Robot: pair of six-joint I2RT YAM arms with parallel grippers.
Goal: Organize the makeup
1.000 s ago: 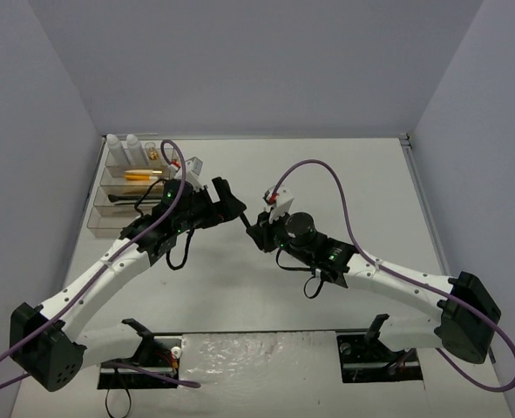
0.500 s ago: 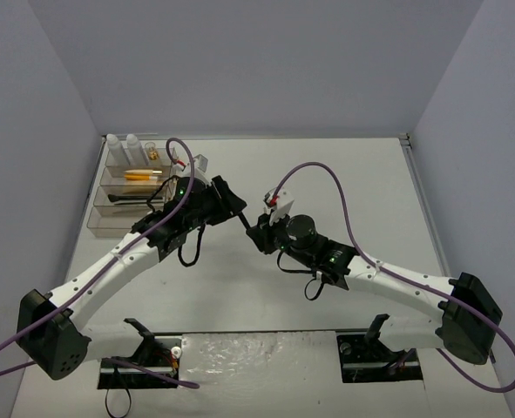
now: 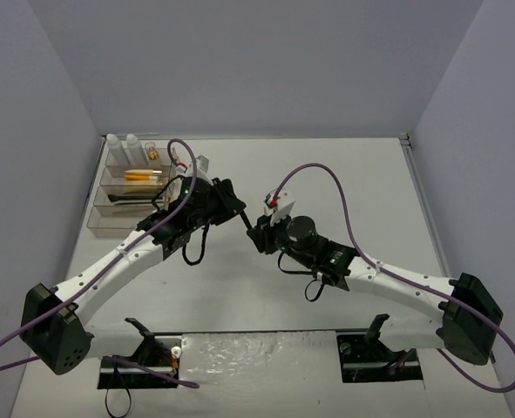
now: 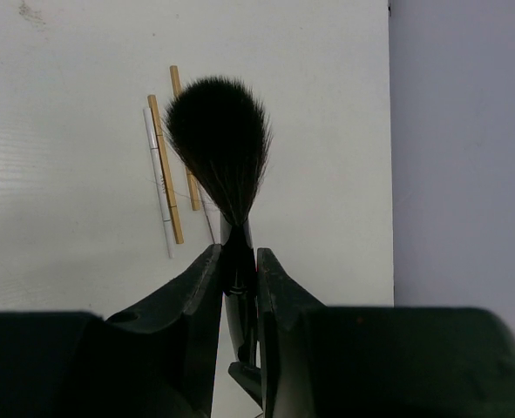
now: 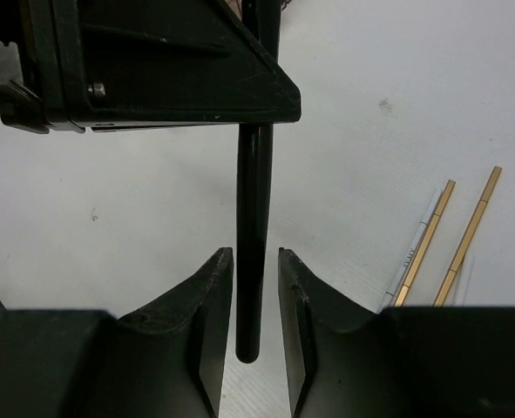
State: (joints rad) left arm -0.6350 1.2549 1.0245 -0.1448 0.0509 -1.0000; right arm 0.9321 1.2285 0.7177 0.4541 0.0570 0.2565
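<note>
A black makeup brush [image 4: 218, 144] hangs in the air between my two arms. My left gripper [image 4: 237, 254] is shut on its ferrule, just below the bristles. The brush's slim handle [image 5: 250, 244] runs down between the jaws of my right gripper [image 5: 255, 254], which stands open with a gap on each side. Seen from above, the left gripper [image 3: 233, 207] and right gripper [image 3: 256, 229] meet at mid-table. Thin wooden sticks [image 4: 165, 165] and a white stick [image 4: 159, 174] lie on the table beneath.
The clear tiered organizer [image 3: 109, 228] stands at the far left. It holds two white bottles [image 3: 126, 150], a gold-capped vial [image 3: 154, 154], an orange tube [image 3: 142, 175] and a black brush [image 3: 126, 198]. The left gripper's body [image 5: 152, 61] fills the top of the right wrist view.
My left gripper has closed onto the brush. My right gripper has opened off the handle. The left arm has shifted slightly rightward.
</note>
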